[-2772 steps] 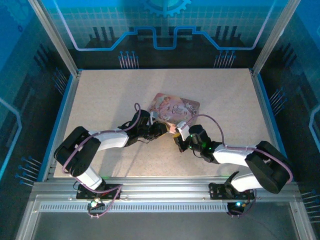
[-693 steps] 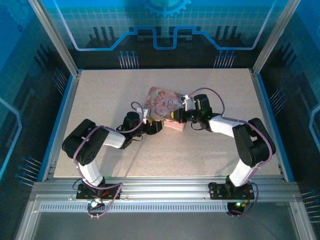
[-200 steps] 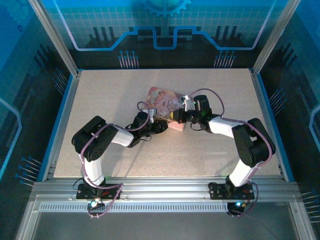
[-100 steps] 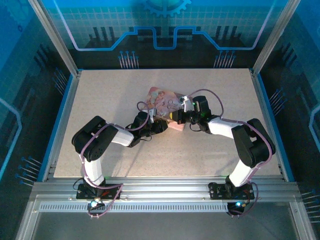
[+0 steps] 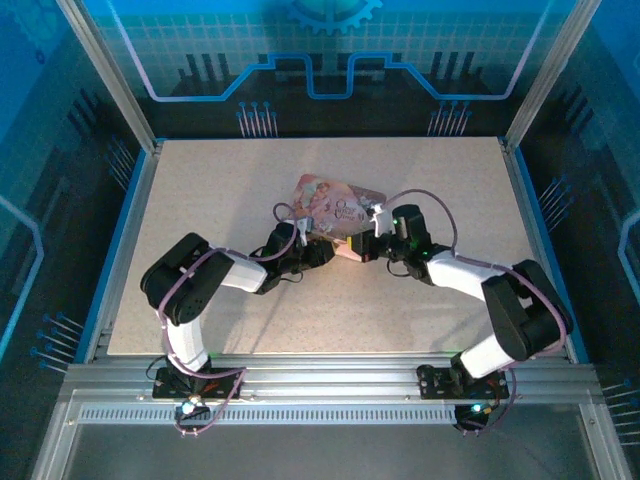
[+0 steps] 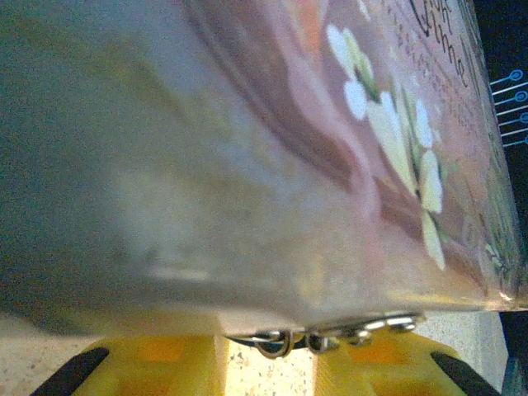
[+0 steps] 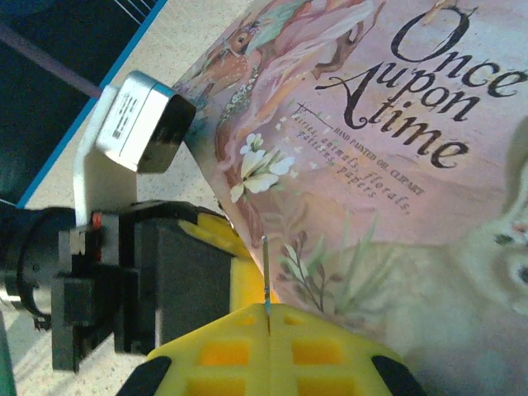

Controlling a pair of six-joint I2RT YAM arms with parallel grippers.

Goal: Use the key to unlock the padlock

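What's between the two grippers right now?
The near corner of the pink box, in the top view, with the left gripper on one side and the right gripper, pinching the key, on the other.

Left end effector [image 5: 325, 252] slightly parted — right end effector [image 5: 355, 249] clamped.

A: The pink box [image 7: 396, 190]: smooth printed face, glossy, catches light.
B: Noted. The table [image 5: 220, 200]: speckled, matt, finely grainy.
A: On the right gripper [image 7: 268, 318], fingers [image 7: 330, 355] of yellow plastic, matt. The key [image 7: 265, 268] pinched there: thin bare metal.
B: The white camera housing [image 7: 140, 120]: smooth plastic, semi-gloss. Small metal loops [image 6: 330, 337] under the box edge: bright, polished.
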